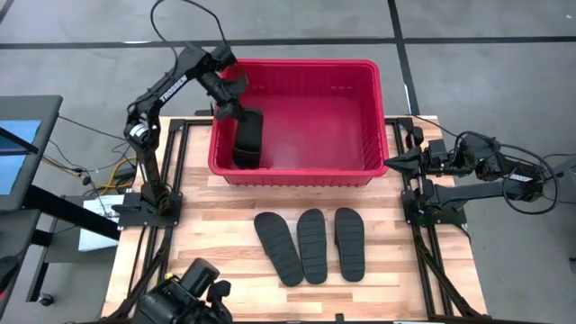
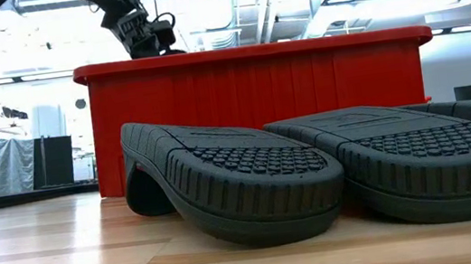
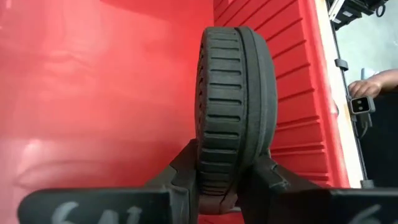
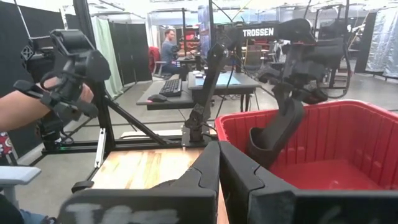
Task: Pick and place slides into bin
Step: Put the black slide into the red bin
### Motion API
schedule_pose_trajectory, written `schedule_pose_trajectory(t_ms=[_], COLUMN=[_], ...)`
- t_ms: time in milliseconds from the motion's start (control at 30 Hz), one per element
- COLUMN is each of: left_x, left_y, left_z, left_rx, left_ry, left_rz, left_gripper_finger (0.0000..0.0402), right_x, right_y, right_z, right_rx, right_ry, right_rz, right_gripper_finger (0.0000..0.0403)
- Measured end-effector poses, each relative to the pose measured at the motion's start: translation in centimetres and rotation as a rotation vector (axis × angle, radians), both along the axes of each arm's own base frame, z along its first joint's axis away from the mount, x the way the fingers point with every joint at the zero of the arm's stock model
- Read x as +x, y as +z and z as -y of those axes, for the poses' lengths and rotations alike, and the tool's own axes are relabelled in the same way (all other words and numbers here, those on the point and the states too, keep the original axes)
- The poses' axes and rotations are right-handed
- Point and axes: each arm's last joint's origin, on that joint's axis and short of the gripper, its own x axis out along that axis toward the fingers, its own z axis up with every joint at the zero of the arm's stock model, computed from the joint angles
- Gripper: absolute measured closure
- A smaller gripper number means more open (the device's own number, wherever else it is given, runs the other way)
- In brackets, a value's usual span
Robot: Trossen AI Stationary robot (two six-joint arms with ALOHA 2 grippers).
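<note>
One of the four slides (image 1: 247,139) hangs inside the bin (image 1: 297,173), at its left end, gripped on edge by the left gripper (image 1: 236,110); the left wrist view shows its fingers (image 3: 186,171) pinching the sandal's ribbed rim, sole upright above the red floor, which looks otherwise bare. So the first placement seems nearly finished: the slide is within the walls but not yet let go, and I cannot tell whether its lower end touches the bottom. The other three slides (image 1: 310,244) lie sole-up, side by side on the wooden counter (image 1: 225,225) in front of the bin, untouched. The right gripper (image 1: 396,162) waits just beside the bin's right end, above the counter's edge, its fingers (image 4: 239,171) pressed together and holding nothing. By my reckoning, roughly a quarter of the job is done, with three pickups left.
</note>
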Motion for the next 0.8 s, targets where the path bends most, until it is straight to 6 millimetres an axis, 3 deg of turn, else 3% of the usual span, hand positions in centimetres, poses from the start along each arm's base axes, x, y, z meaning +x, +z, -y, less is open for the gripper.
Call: schedule_pose_trajectory(t_ms=[233,800], left_x=[0.2,-0.7], left_y=[-2.0,-4.5], left_z=[-0.6,-1.7], left_rx=[0.018,0.023], left_ry=[0.001,0.038], left_rz=[0.006,-0.001], left_gripper_finger=[0.0341,0.0342], right_x=[0.0,0.0], right_y=[0.0,0.0], right_z=[0.0,0.0], right_rx=[0.000,0.000], right_ry=[0.000,0.000], right_rz=[0.000,0.000], right_gripper_finger=[0.0403,0.0403])
